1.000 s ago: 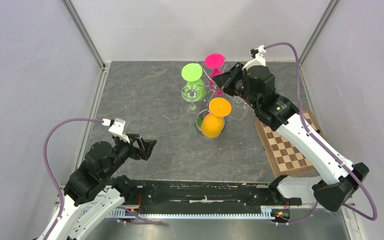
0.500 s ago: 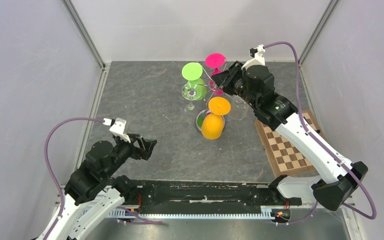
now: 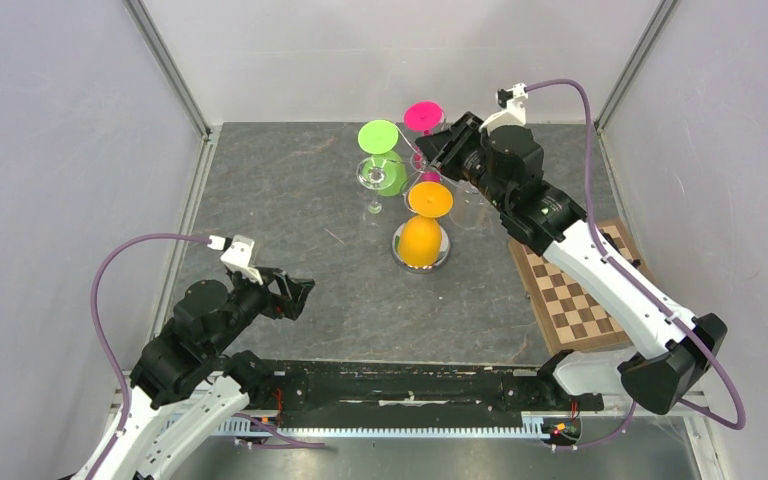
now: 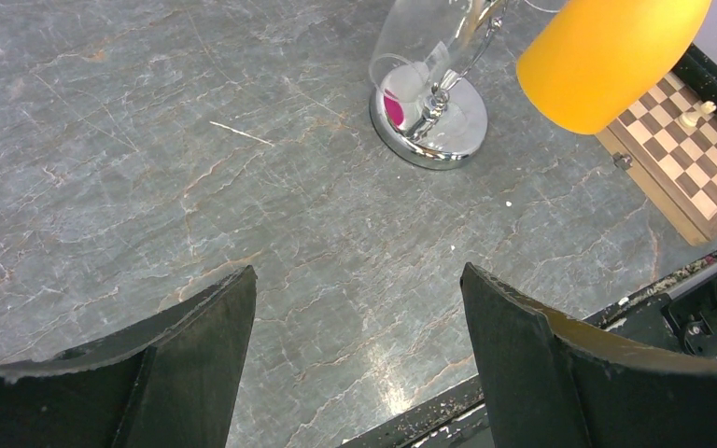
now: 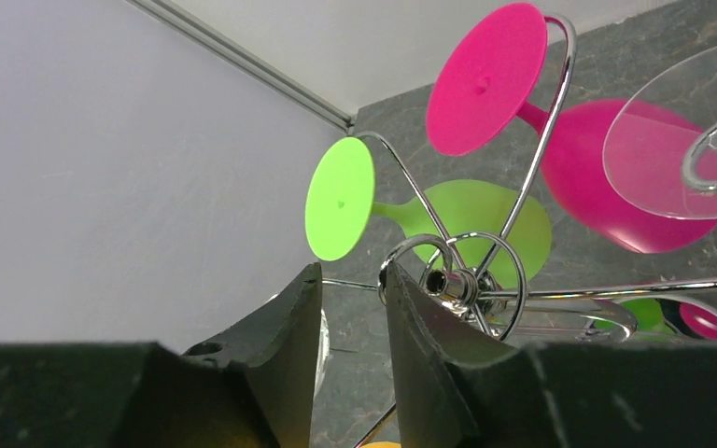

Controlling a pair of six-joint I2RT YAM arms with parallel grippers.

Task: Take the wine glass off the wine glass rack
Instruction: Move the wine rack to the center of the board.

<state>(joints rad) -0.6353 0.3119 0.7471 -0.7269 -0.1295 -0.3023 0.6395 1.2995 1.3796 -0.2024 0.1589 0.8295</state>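
The wine glass rack (image 3: 401,256) stands at the back middle on its round mirrored base (image 4: 429,117). Green (image 3: 380,140), pink (image 3: 422,116), orange (image 3: 420,238) and clear (image 3: 372,175) wine glasses hang from it upside down. My right gripper (image 3: 438,150) is at the rack's top. In the right wrist view its jaws (image 5: 350,275) stand a narrow gap apart. One finger (image 5: 415,327) touches the chrome scroll ring (image 5: 453,280), and a thin chrome arm crosses the gap. My left gripper (image 3: 300,293) is open and empty, low at the near left (image 4: 355,275).
A wooden chessboard (image 3: 575,290) lies on the floor right of the rack. A second clear glass (image 3: 472,205) hangs on the rack's right side. White walls with metal corner posts close in the grey stone floor (image 3: 290,190).
My right gripper has moved up and left at the rack's top. The rack and its hanging glasses have shifted with it, toward the back left. The left arm has not moved.
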